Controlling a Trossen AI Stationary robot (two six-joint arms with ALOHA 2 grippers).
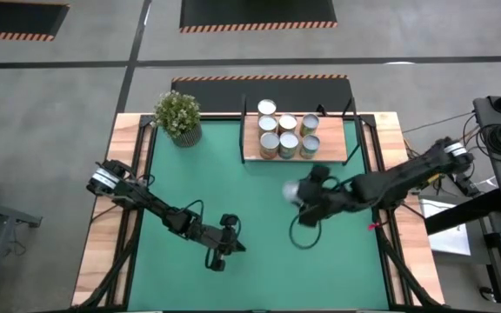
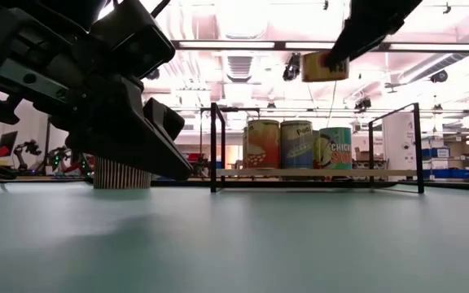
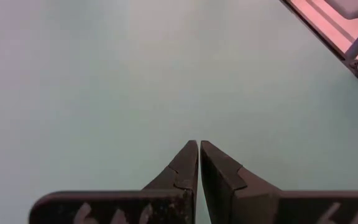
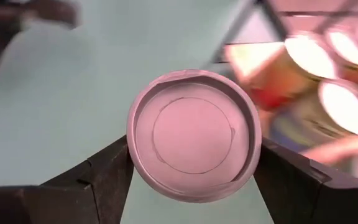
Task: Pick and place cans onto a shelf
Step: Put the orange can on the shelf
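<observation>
Silver-topped can [image 4: 192,134] rides clamped between the right gripper [image 1: 296,193] fingers, aloft above the green mat [image 1: 259,226] near the half-filled shelf [image 1: 337,155], while the left gripper [image 3: 199,163] waits closed and empty.

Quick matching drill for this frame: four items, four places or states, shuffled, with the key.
Items:
1. left gripper
2. right gripper
3. potted plant
4. shelf

States or places:
A. clamped on a can, held up off the mat
B. far left corner of the mat
C. shut, empty, low over the mat
D. far right of the mat, seven cans standing on it

Pairs: 1-C, 2-A, 3-B, 4-D
</observation>
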